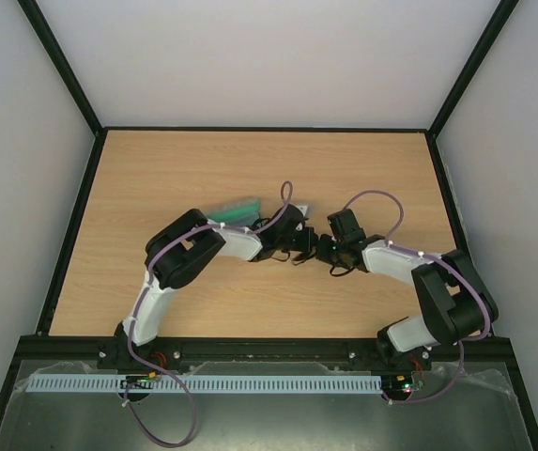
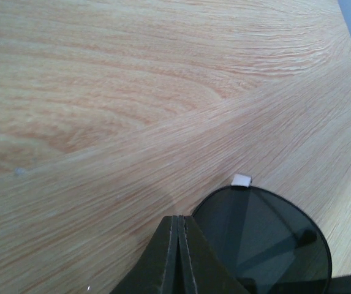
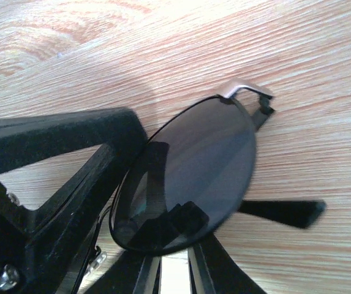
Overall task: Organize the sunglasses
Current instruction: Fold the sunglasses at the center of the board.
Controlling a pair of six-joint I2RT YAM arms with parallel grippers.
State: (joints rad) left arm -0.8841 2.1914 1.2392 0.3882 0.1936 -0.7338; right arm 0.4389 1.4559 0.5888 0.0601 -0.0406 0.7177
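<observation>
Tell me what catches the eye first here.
The sunglasses fill the right wrist view, one round dark lens up close. From above, the left gripper and right gripper meet at the middle of the table. A green-lined case peeks out behind the left arm.

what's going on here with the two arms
Both robot arms are at the sunglasses. The right gripper seems to pinch one lens rim between its fingers; the left gripper is closed, its tip right beside a lens. The green-lined case lies just behind them, sunglasses not yet in it.
</observation>
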